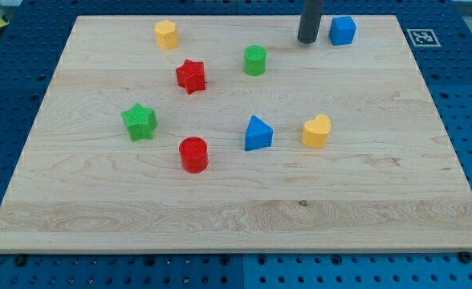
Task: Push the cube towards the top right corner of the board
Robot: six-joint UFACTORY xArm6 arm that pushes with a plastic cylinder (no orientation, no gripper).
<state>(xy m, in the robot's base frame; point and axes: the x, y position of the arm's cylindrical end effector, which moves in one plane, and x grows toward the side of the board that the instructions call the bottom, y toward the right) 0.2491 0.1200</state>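
My tip [307, 40] has no hand, so it holds nothing. It sits just left of the blue cube [342, 30], near the board [236, 217]'s top right corner.

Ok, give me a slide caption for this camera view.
My tip sits just left of the blue cube near the wooden board's top right corner.

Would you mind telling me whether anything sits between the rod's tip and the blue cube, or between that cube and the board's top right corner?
Nothing visible does. My tip stands just to the view's left of the blue cube, with bare board between them and onward to the corner.
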